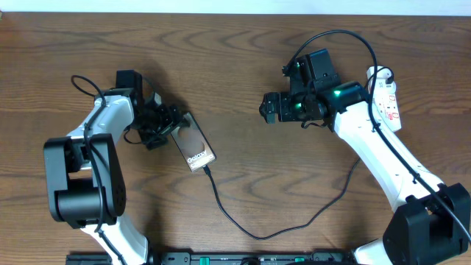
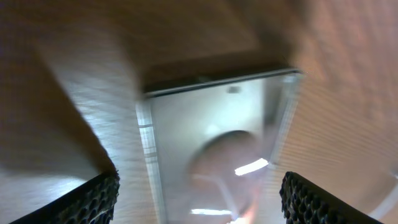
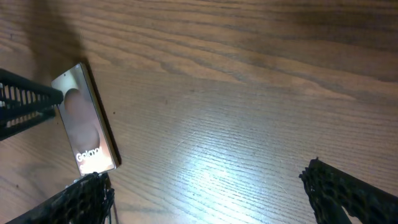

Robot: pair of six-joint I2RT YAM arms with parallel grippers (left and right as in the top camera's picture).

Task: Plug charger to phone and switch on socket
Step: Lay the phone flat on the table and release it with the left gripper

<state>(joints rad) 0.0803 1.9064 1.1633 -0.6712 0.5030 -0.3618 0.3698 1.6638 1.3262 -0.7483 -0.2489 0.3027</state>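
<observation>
The phone (image 1: 194,146) lies flat on the table, its "Galaxy" text towards the front. It also shows blurred in the left wrist view (image 2: 205,118) and in the right wrist view (image 3: 87,124). The charger's thin black cable (image 1: 250,232) loops across the front of the table, and its tip (image 1: 207,168) meets the phone's near end. My left gripper (image 1: 169,123) (image 2: 199,193) is open, its fingers on either side of the phone's far end and apart from it. My right gripper (image 1: 268,108) (image 3: 208,193) is open and empty above bare wood, right of the phone. The socket (image 1: 387,96) lies at the far right, partly behind my right arm.
The black cable runs under my right arm towards the socket. The left gripper's finger (image 3: 25,102) shows at the left edge of the right wrist view, beside the phone. The table is brown wood.
</observation>
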